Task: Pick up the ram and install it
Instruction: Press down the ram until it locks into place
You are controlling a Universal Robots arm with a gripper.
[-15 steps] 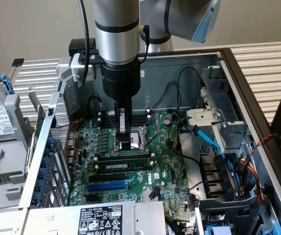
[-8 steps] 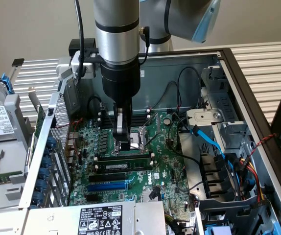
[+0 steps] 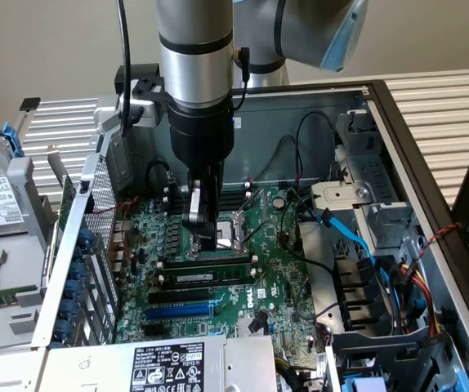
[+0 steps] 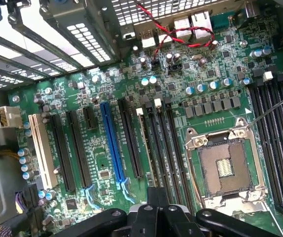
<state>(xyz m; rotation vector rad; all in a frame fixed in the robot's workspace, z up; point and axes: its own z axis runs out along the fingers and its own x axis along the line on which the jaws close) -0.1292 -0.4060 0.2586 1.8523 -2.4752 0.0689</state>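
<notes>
The ram, a thin green stick with a white label, stands on edge in a black memory slot on the motherboard, inside the open computer case. In the wrist view I take the pale thin line in one black slot to be its top edge. My gripper hangs straight down from the arm, just above and behind the ram, beside the CPU socket. Its fingers are shut with nothing between them. In the wrist view the shut gripper points at the row of memory slots near that edge.
A blue slot and more black slots lie in front of the ram. Blue and black cables and a drive cage crowd the exterior view's right. The case wall with vents rises on its left. A power supply label sits in front.
</notes>
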